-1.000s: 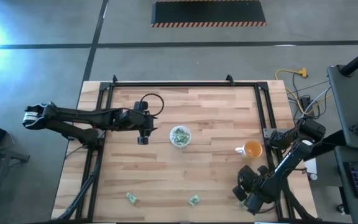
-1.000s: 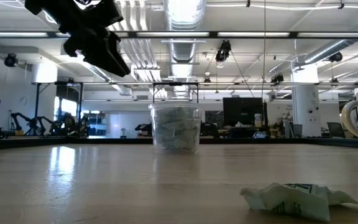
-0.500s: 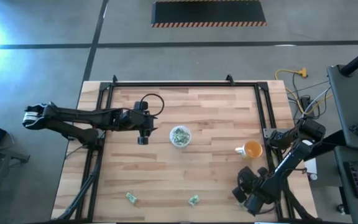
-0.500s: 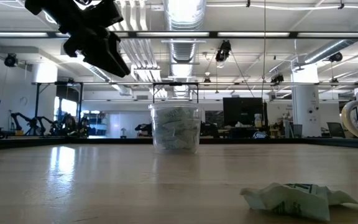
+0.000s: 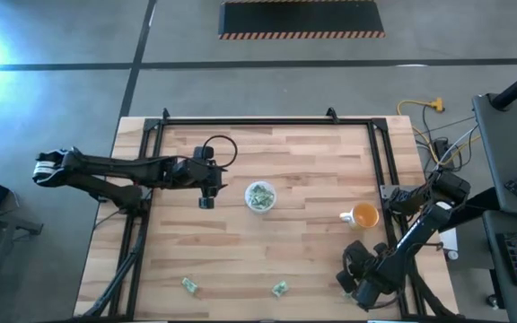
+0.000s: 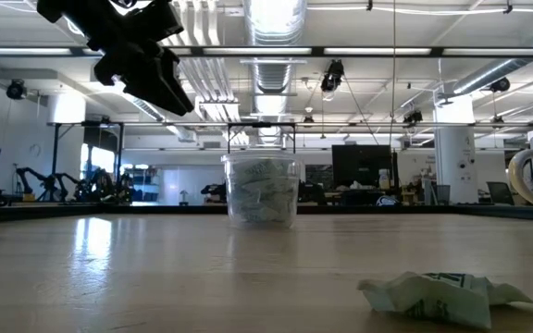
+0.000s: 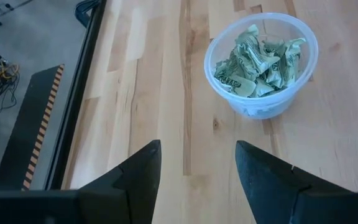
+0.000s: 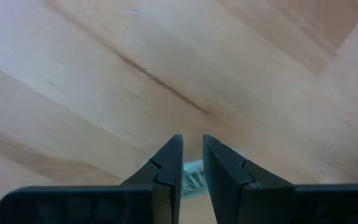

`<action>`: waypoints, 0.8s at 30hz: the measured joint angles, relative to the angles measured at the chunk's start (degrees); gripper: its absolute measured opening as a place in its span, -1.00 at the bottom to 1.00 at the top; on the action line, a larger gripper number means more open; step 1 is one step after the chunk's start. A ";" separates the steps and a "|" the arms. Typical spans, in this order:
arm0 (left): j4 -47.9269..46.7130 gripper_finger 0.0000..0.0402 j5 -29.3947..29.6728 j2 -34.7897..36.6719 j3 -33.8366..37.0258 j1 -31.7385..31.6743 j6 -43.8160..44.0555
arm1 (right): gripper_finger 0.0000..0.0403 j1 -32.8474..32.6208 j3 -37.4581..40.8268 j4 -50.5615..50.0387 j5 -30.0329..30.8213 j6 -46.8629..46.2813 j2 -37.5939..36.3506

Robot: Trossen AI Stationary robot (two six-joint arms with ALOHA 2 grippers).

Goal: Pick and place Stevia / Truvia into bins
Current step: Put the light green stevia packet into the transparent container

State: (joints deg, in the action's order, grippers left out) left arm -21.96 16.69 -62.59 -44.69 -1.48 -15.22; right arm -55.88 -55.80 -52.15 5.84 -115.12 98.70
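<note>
The bin is a small translucent cup (image 5: 270, 196) at the table's middle, with several crumpled green-and-white Stevia packets (image 7: 258, 60) in it. My left gripper (image 7: 197, 149) hangs open above the wood just left of the cup, with nothing between its fingers. My right gripper (image 5: 350, 276) points down at the near right corner, not yet shut on a packet (image 8: 192, 176). Two more packets lie flat near the table's near edge, one (image 5: 189, 285) to the left and one (image 5: 280, 289) at the middle. My right gripper has a green-and-white packet between its two fingers (image 8: 168, 167), which come from above and point down. Only a strip of the packet (image 8: 192, 176) shows in the narrow gap. It rests on the wood.
A white cup (image 5: 363, 215) with an orange drink in it stands on the right, between the bin and my right arm. A dark metal frame (image 5: 267, 120) runs along the table's far edge and both sides. Bare wood lies between the bin and the near packets.
</note>
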 joint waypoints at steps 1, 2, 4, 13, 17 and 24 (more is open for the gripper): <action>0.00 -0.06 0.00 0.00 0.00 0.00 0.00 | -0.74 0.00 -0.26 0.02 0.06 0.04 -0.03; 0.00 -0.06 0.00 0.00 0.00 0.00 0.00 | -0.74 0.00 -0.47 -0.17 0.08 0.08 -0.04; 0.00 -0.06 0.00 0.00 0.00 0.00 0.00 | -0.74 0.00 -1.10 -1.26 0.08 0.21 -0.04; 0.00 -0.06 -0.10 0.00 0.00 0.02 0.00 | -0.74 -0.83 -3.05 -1.57 -1.01 -0.27 -0.04; -0.02 -0.06 -0.15 0.00 0.04 0.11 0.02 | -0.74 -1.44 -3.05 -1.34 -2.05 -1.73 -0.04; -0.04 -0.06 -0.57 0.00 0.09 0.17 0.02 | -0.74 -1.88 -2.94 -0.83 -1.97 -1.95 1.65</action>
State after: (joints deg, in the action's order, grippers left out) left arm -22.00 16.12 -62.59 -44.60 -1.30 -15.20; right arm -57.76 -58.74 -52.98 3.87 -117.07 100.34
